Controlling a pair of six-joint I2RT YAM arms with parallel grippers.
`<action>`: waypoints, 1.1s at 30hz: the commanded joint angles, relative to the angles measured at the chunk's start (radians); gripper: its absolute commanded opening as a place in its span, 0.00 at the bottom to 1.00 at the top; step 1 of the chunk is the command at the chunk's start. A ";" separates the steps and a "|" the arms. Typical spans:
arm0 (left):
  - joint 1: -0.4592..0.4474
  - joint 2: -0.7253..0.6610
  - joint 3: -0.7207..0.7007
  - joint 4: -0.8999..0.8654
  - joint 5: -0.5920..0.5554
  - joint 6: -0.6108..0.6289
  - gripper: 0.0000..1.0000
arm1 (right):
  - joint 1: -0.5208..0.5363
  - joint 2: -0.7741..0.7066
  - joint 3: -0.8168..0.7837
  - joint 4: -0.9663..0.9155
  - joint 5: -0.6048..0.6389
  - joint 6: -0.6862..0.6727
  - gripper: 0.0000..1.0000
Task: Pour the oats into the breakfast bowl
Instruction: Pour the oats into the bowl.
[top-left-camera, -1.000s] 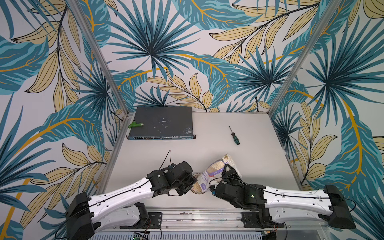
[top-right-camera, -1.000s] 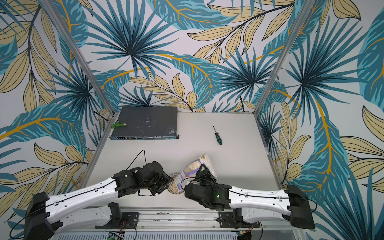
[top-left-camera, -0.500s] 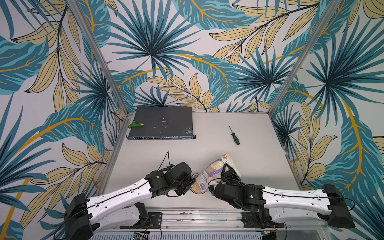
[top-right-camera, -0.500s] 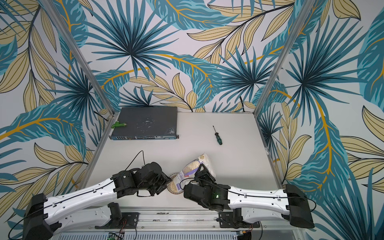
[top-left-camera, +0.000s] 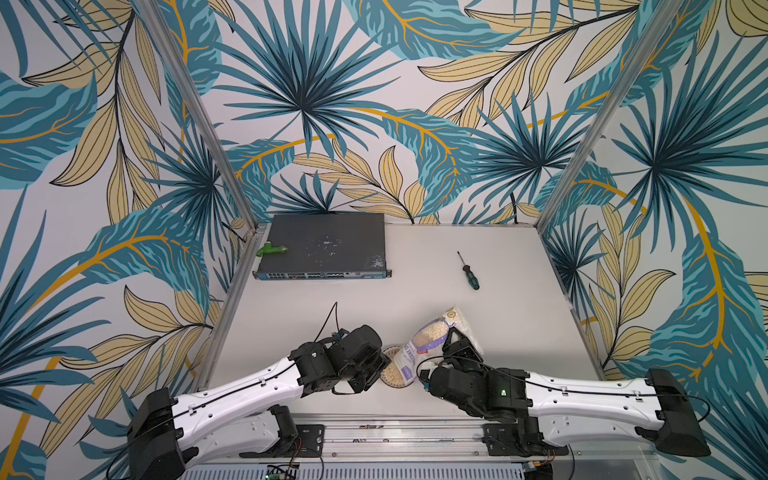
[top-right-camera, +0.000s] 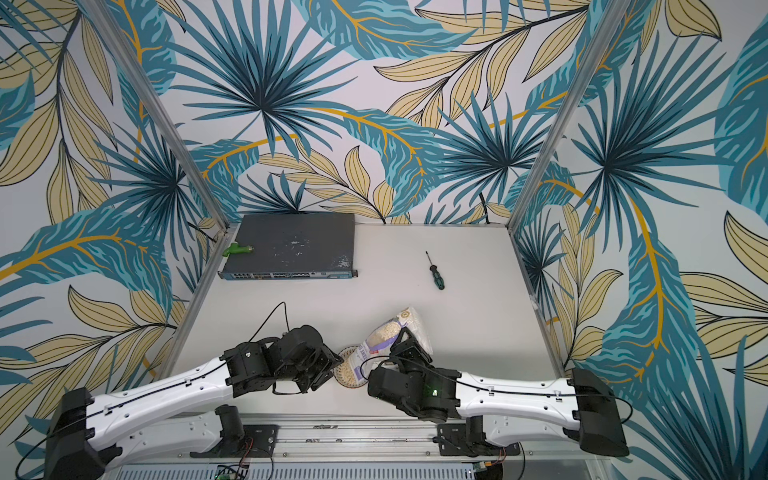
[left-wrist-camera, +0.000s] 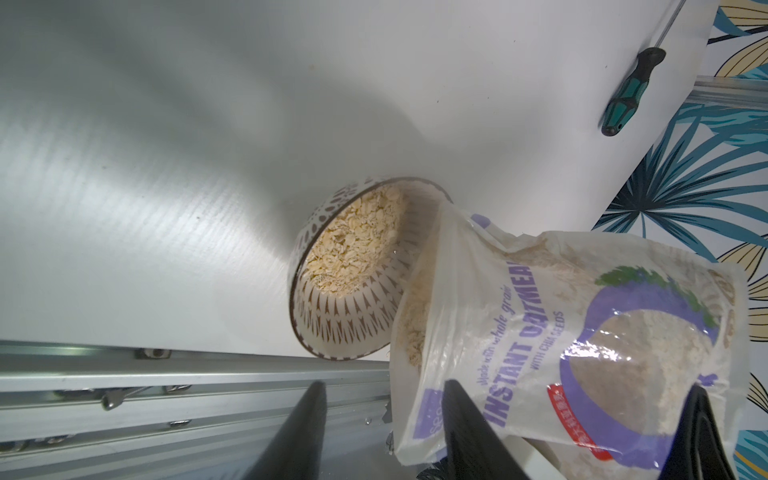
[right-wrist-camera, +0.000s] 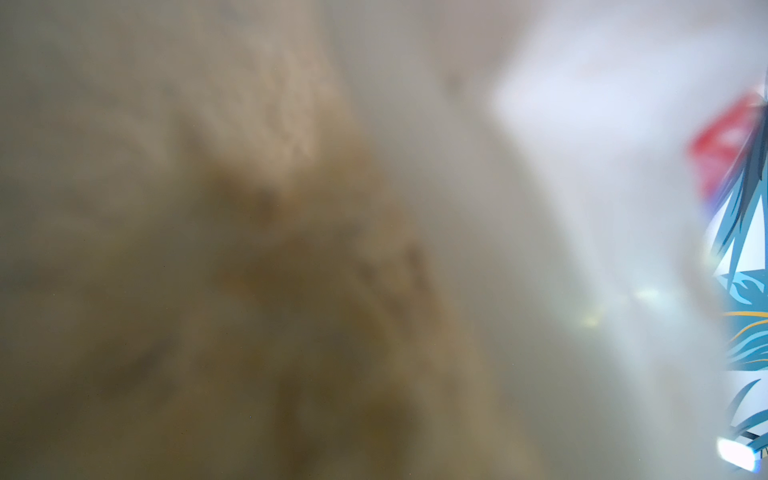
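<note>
bowl: sits between both arms, with a heap of oats already inside.
bag: tilted; its long axis slants from the bowl up and away to the right, open mouth pointing down over the bowl's right rim.
right gripper: right of the bowl, pinching the bag's middle; likely the arm to tip further.
left gripper: left of the bowl, jaws spread, nothing pinched.

The pale grey table carries a dark grey network switch, flat at its far left corner; a green-handled screwdriver lies well apart to the right of it; the patterned breakfast bowl stands upright near the front edge, oat flakes inside.
</note>
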 joint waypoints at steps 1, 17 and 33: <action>-0.003 -0.019 -0.017 -0.010 -0.013 -0.005 0.49 | 0.004 -0.015 0.003 0.061 0.116 0.027 0.00; -0.003 -0.033 -0.022 -0.019 -0.019 -0.010 0.49 | 0.004 -0.029 0.050 0.048 0.120 0.030 0.00; -0.003 -0.045 -0.034 -0.014 -0.029 -0.019 0.49 | 0.004 -0.046 0.061 0.012 0.131 0.057 0.00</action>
